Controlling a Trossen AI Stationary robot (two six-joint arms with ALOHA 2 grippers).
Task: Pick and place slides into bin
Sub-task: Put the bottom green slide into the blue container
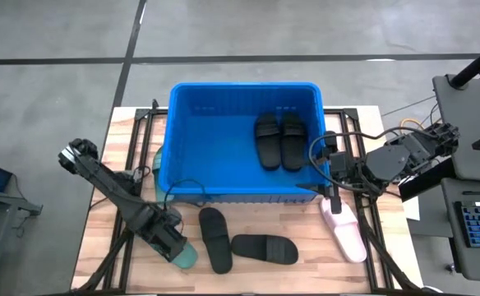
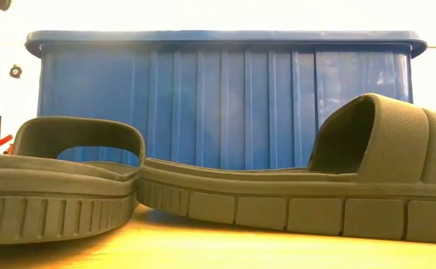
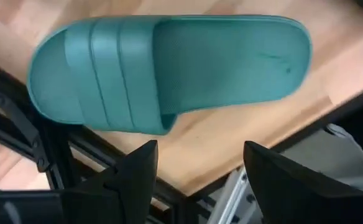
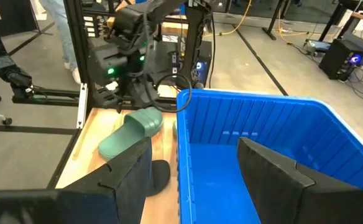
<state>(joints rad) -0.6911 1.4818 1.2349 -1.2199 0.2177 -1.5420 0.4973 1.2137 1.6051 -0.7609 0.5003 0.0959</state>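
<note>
The blue bin (image 1: 244,140) stands mid-table with two black slides (image 1: 278,140) lying side by side in its right half. A sage green slide (image 1: 186,256) lies sole down at the table's near edge, left of centre. My left gripper (image 1: 174,245) hovers open just above it, touching nothing; in the left wrist view the green slide (image 3: 163,68) lies ahead of the open gripper (image 3: 197,149). My right gripper (image 1: 322,187) is open and empty by the bin's near right corner; its wrist view (image 4: 194,149) shows the same.
Two black slides (image 1: 215,238) (image 1: 265,248) lie on the table in front of the bin. A pale pink slide (image 1: 344,230) lies at the near right. Another green slide (image 1: 154,160) peeks out at the bin's left wall. People's legs show beyond the table (image 4: 63,25).
</note>
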